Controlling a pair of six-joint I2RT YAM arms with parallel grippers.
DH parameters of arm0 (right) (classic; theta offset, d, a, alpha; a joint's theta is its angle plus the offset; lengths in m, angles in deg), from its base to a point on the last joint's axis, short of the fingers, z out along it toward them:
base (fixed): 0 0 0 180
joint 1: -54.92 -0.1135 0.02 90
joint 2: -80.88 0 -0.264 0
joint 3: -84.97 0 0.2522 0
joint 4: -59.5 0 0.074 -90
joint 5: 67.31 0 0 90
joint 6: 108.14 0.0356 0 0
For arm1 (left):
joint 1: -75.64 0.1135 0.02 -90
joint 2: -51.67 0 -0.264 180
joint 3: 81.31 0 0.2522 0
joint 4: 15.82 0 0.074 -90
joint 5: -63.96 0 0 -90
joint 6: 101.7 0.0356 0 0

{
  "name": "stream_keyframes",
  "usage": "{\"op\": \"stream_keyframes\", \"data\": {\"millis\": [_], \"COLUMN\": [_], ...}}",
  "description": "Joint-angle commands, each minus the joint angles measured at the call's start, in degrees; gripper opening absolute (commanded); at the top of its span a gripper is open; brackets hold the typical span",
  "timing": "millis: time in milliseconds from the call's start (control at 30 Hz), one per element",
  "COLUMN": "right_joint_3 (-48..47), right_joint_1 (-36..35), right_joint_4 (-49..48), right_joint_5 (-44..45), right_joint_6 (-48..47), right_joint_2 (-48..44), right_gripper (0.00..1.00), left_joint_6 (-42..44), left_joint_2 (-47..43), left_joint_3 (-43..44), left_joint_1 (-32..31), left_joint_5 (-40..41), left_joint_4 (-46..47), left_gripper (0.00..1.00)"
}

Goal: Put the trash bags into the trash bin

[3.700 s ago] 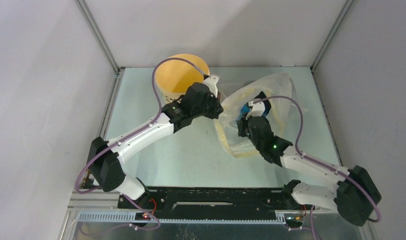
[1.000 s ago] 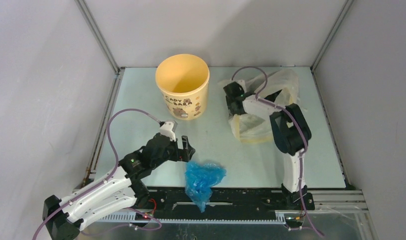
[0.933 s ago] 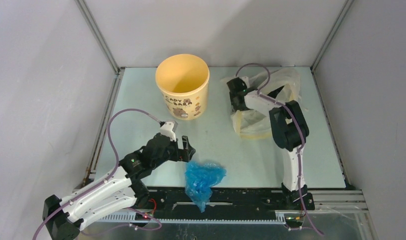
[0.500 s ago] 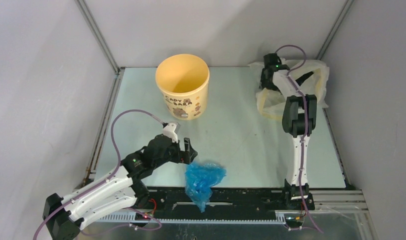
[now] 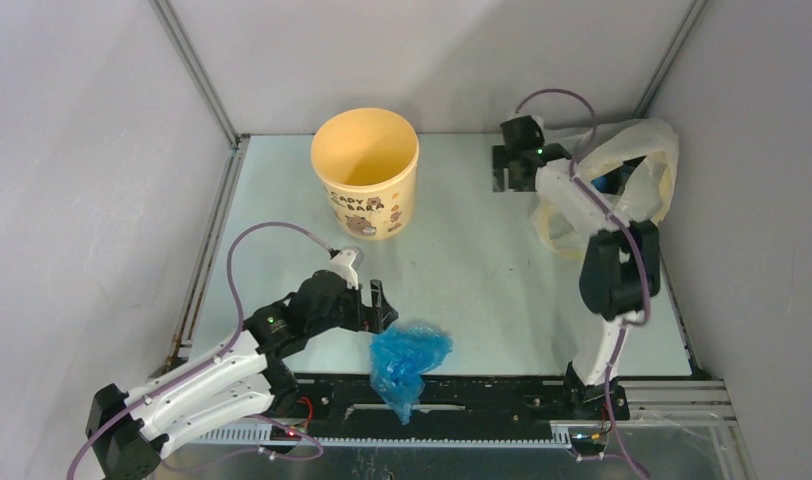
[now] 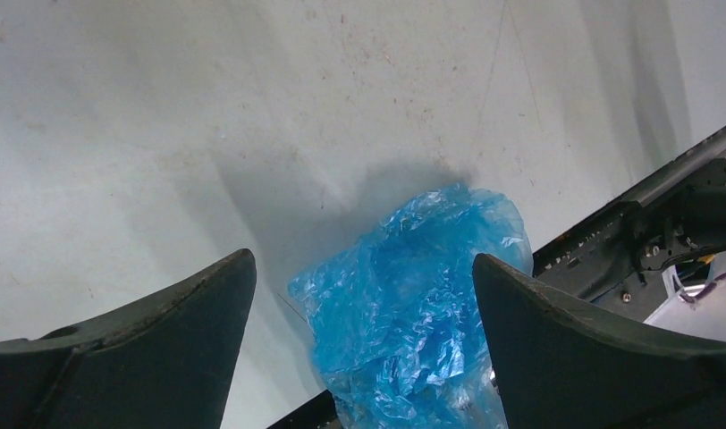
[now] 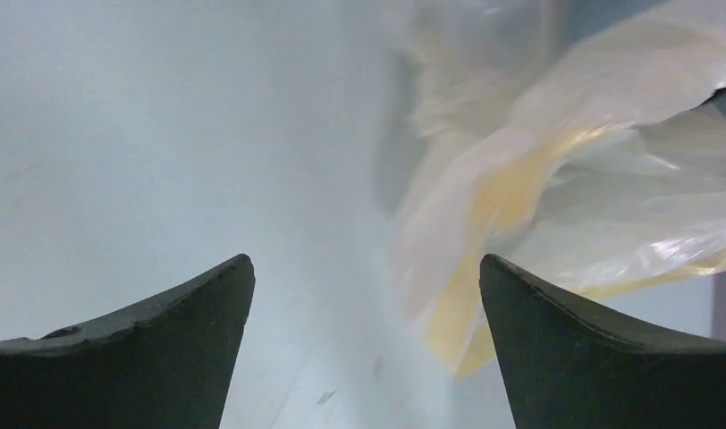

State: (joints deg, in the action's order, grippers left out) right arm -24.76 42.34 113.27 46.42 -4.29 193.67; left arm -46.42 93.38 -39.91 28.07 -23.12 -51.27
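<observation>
A crumpled blue trash bag (image 5: 407,360) lies at the table's near edge, partly over the black rail. My left gripper (image 5: 380,308) hovers just left of it, open. In the left wrist view that trash bag (image 6: 413,295) sits just beyond and between the spread fingertips of my left gripper (image 6: 361,259), untouched. The yellow-orange trash bin (image 5: 365,170) stands upright at the back, and its inside looks bare. My right gripper (image 5: 509,182) is at the back, right of centre, just left of the pale bag, open, holding nothing. In the right wrist view my right gripper (image 7: 365,259) has table and the pale bag's edge between its fingertips.
A large pale yellowish plastic bag (image 5: 622,180) is heaped in the back right corner against the wall, with a blue patch (image 5: 607,183) showing through it. In the right wrist view this pale bag (image 7: 556,179) lies beyond the right finger, reaching partly between the fingers. Grey walls enclose the table (image 5: 462,270).
The right arm dragged the pale bag to the back right corner, then swung left off it with its jaws wider. The left gripper edged closer to the blue bag.
</observation>
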Motion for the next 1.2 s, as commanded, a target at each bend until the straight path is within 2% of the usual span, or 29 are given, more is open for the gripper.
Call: {"op": "stream_keyframes", "data": {"millis": [0, 200, 367, 467, 600, 700, 767, 900, 1167], "right_joint_3": [8.6, 26.2, 39.6, 45.5, 51.4, 54.0, 56.4, 60.1, 60.2], "right_joint_1": [-9.1, -23.3, -34.3, -39.1, -44.7, -48.1, -50.1, -50.6, -48.8], "right_joint_4": [-5.2, -8.9, -13.0, -14.3, -15.0, -14.3, -15.8, -22.6, -31.8], "right_joint_5": [-1.9, -9.5, -16.1, -18.2, -19.4, -16.9, -14.8, -17.7, -22.3], "right_joint_6": [-1.7, -1.8, 0.8, 4.3, 10.7, 15.7, 18.5, 20.7, 19.5], "right_joint_2": [-14.8, -29.6, -41.0, -47.0, -50.0, -49.5, -49.3, -49.0, -43.2], "right_gripper": [0.99, 0.90, 0.73, 0.67, 0.63, 0.60, 0.57, 0.54, 0.53], "left_joint_6": [-2.6, -4.1, -4.6, -4.3, -4.6, -4.7, -4.3, -3.6, -3.7], "left_joint_2": [1.6, 3.7, 4.7, 6.2, 6.9, 6.6, 5.9, 4.5, 4.3], "left_joint_3": [-1.2, -3.1, -4.5, -5.0, -6.8, -8.0, -8.9, -11.3, -12.0], "left_joint_1": [-0.8, -1.8, -1.8, -1.8, -1.7, -1.7, -1.7, -1.8, -1.7], "left_joint_5": [-2.5, -4.6, -6.2, -6.8, -4.9, -4.0, -4.6, -7.5, -9.3], "left_joint_4": [0.6, 3.0, 6.3, 7.5, 10.3, 13.5, 16.2, 20.8, 21.4], "left_gripper": [1.00, 0.98, 0.79, 0.60, 0.26, 0.01, 0.00, 0.00, 0.00]}}
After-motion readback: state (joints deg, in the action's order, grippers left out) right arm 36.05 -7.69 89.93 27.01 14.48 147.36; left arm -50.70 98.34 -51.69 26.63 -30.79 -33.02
